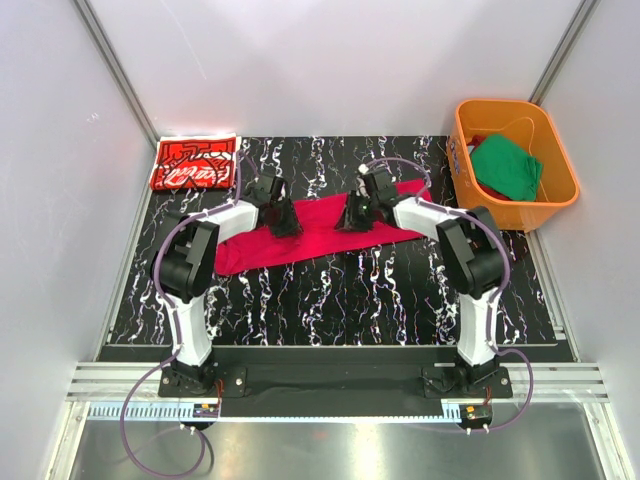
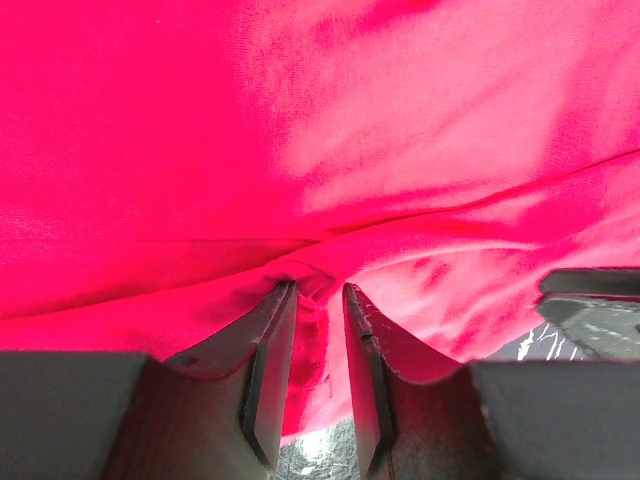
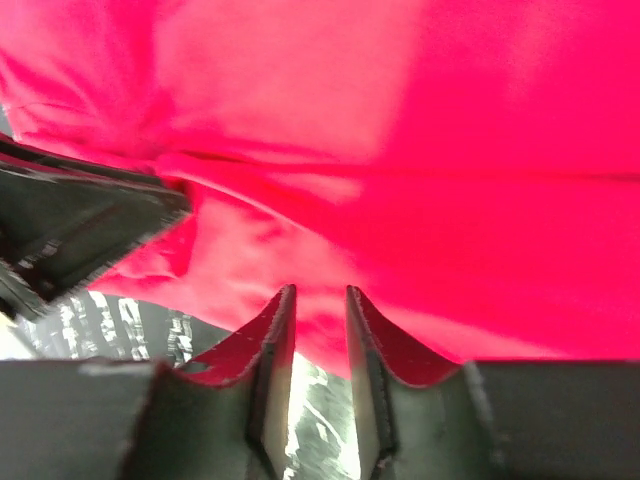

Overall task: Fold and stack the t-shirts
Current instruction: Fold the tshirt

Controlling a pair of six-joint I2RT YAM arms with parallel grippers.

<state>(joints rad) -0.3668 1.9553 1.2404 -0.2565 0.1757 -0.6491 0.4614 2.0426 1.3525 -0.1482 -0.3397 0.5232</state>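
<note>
Top view, crimson t-shirt (image 1: 310, 238): lies as a long band across the marbled mat (image 1: 330, 300), with the left gripper (image 1: 283, 218) and right gripper (image 1: 357, 214) down around its middle.
Top view, others: the printed red t-shirt (image 1: 195, 163) is folded at the far-left corner. The green t-shirt (image 1: 505, 165) is in the orange tub (image 1: 560, 190).
Left wrist, fingers (image 2: 268, 370): narrowly apart, pinching a ridge of crimson cloth.
Right wrist, fingers (image 3: 270, 370): slightly parted over flat cloth, with mat showing in the gap and apparently nothing gripped.
Doing it well: probably pinch the right side again before lifting, and keep both ends level.
Hard to make out: the wrist views are too close to tell hem from sleeve, and from above the arms hide the fingertips.
</note>
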